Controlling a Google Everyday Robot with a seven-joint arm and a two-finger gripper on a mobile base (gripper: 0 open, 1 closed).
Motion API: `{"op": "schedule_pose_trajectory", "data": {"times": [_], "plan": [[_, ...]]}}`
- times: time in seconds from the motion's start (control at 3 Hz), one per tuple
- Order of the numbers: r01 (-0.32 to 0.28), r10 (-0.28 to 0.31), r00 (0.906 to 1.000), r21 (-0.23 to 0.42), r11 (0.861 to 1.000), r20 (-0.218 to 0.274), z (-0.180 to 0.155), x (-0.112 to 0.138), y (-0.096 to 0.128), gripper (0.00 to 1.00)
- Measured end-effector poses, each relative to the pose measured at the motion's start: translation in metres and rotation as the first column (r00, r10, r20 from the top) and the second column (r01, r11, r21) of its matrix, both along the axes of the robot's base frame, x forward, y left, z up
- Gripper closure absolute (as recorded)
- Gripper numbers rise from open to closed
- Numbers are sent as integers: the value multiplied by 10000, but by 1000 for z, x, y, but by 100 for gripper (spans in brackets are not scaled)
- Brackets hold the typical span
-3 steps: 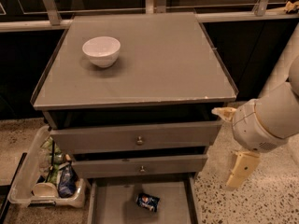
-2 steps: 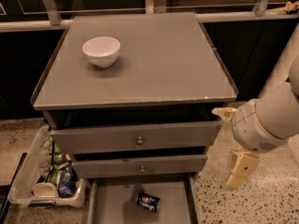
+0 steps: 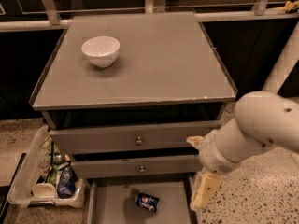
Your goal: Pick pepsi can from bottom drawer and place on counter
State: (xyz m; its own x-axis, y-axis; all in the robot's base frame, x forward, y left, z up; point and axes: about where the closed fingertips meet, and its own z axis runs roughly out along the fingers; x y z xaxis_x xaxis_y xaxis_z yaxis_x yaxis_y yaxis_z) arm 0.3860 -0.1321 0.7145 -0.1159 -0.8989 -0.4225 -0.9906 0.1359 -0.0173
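The pepsi can (image 3: 147, 202) lies on its side on the floor of the open bottom drawer (image 3: 114, 205), near its middle. My gripper (image 3: 200, 168) is to the right of the can, at the drawer's right edge and level with the two drawer fronts. Its two cream fingers are spread wide apart and hold nothing. One fingertip (image 3: 194, 141) points left beside the upper drawer front, the other (image 3: 205, 192) hangs down over the drawer's right wall. The counter (image 3: 163, 64) is the grey slab on top of the cabinet.
A white bowl (image 3: 100, 50) stands on the counter's back left. Two closed drawer fronts with knobs (image 3: 138, 140) sit above the open drawer. A clear plastic bin (image 3: 46, 183) with snack bags stands on the floor at the left. My white arm (image 3: 266, 125) fills the right side.
My gripper and arm have moved left and down, from beside the cabinet's right corner to the right edge of the open drawer. The can and the bowl have not moved.
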Motion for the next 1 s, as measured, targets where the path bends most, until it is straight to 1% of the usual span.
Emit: {"op": "schedule_pose_trajectory", "data": {"times": [0.33, 0.67, 1.0], "plan": [[169, -165, 9998, 457, 9988, -106, -50, -7, 23, 0], [5, -40, 9980, 555, 9985, 624, -87, -14, 35, 0], [32, -175, 9807, 734, 9973, 1950, -105, 18, 29, 0]]}}
